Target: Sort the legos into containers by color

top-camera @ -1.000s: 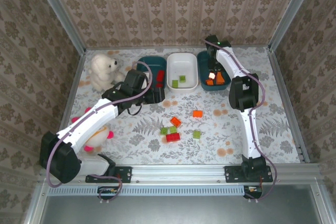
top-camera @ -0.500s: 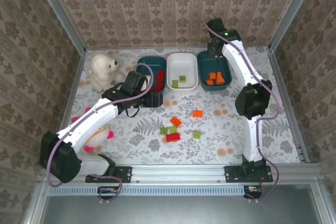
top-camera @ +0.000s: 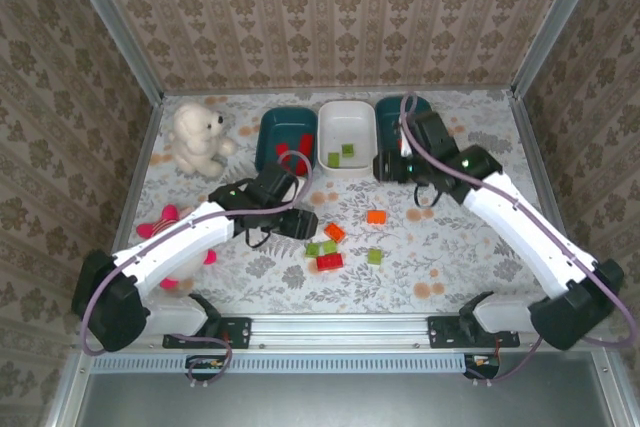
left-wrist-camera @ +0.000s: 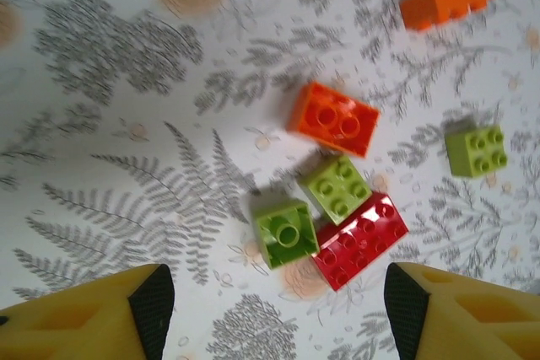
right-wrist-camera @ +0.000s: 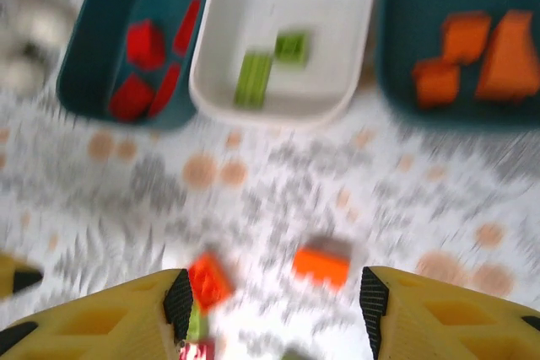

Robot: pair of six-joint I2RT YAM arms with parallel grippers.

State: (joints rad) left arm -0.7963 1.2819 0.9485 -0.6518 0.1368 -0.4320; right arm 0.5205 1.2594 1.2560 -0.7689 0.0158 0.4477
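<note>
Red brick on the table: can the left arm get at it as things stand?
Probably yes. The left pincer hangs open close by the red brick, with nothing between them. Two green bricks lie against it and may get nudged.

Loose in the middle: small studded plastic bricks (top-camera: 329,262), orange, red, light green. Behind, in row: dark teal plastic tub (top-camera: 273,127), white plastic tub (top-camera: 346,119) holding green bricks, second teal tub (top-camera: 392,106) partly hidden.
</note>
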